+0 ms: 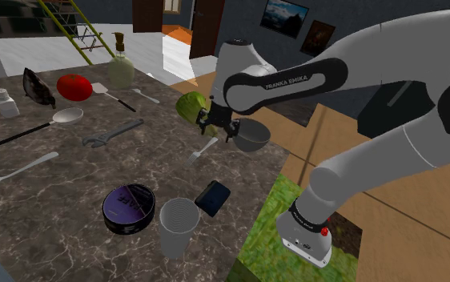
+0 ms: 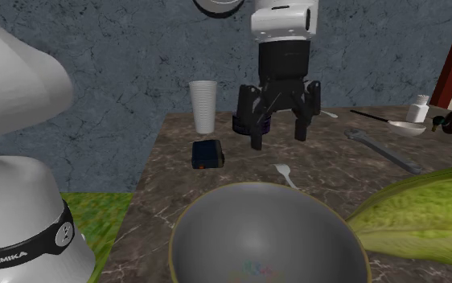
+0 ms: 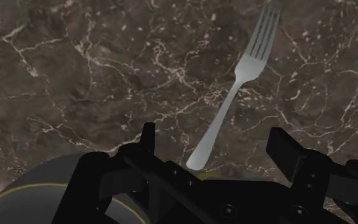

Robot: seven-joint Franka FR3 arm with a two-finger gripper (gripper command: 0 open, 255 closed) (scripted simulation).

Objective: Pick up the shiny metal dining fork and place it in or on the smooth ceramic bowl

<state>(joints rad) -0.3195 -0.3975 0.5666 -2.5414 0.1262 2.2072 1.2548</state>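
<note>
Black hand (image 3: 214, 141) spread wide above shiny silver fork (image 3: 234, 95) lying flat on the tabletop (image 3: 95, 70) -- likely lining up a grasp; smooth grey bowl (image 1: 253, 140) just right, shoulder view.

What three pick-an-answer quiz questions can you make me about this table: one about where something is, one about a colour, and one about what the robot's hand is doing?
1. Where is the fork lying?
A on the floor; B on the marble table; C on a chair.
2. What colour is the bowl?
A grey; B red; C blue.
3. How are the fingers of the gripper?
A shut on the fork; B shut on nothing; C open.

Answers:
1 B: the fork lies flat on the dark veined tabletop.
2 A: the bowl is grey inside, with a thin yellowish rim.
3 C: the two black fingers stand apart above the fork and touch nothing.
</note>
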